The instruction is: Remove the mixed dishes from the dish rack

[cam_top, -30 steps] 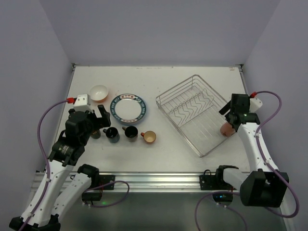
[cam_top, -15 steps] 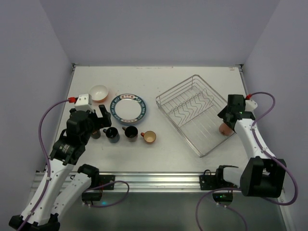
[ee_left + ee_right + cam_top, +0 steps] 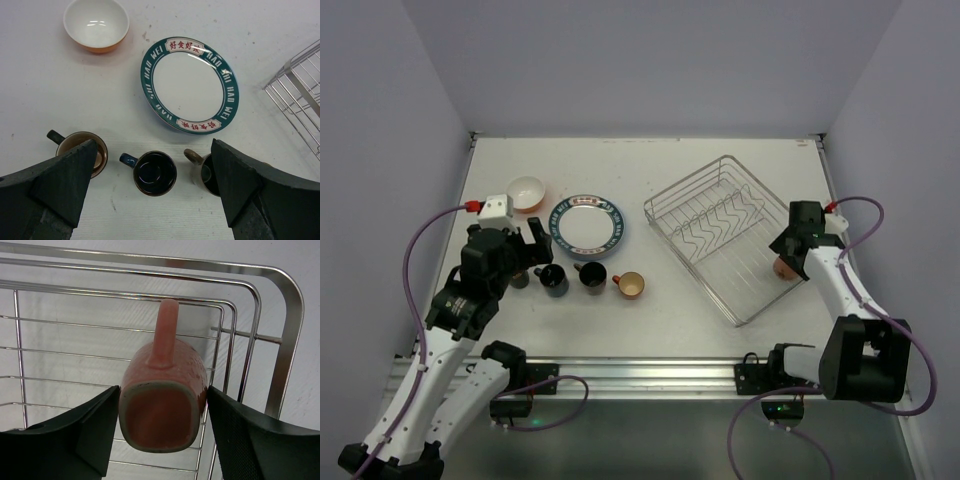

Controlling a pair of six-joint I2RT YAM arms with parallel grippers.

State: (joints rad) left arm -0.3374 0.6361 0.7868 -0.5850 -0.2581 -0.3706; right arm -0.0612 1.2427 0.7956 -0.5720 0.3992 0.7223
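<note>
From above, the dish rack (image 3: 720, 232) sits on the right of the table (image 3: 670, 170). It holds a salmon mug (image 3: 784, 269) in its right-hand corner, with the right gripper (image 3: 787, 253) down over it. On the left, the table carries an orange bowl (image 3: 526, 192), a patterned plate (image 3: 585, 223) and a row of four mugs: a brown mug (image 3: 518, 278), a blue mug (image 3: 554, 281), a dark mug (image 3: 591, 276) and an orange mug (image 3: 630, 285). The left gripper (image 3: 528, 252) hangs over the row's left end. Its wrist view shows it spread wide and released, gripping nothing. The blue mug stands on the table between its fingers, and the dark mug is half hidden by the right one. The bowl shows its white inside. In the right wrist view the salmon mug rests on the rack's wires, base toward the camera and handle toward the rim. The right gripper's fingers (image 3: 85, 435) lie against both its sides with no gap showing, grasping it.
</note>
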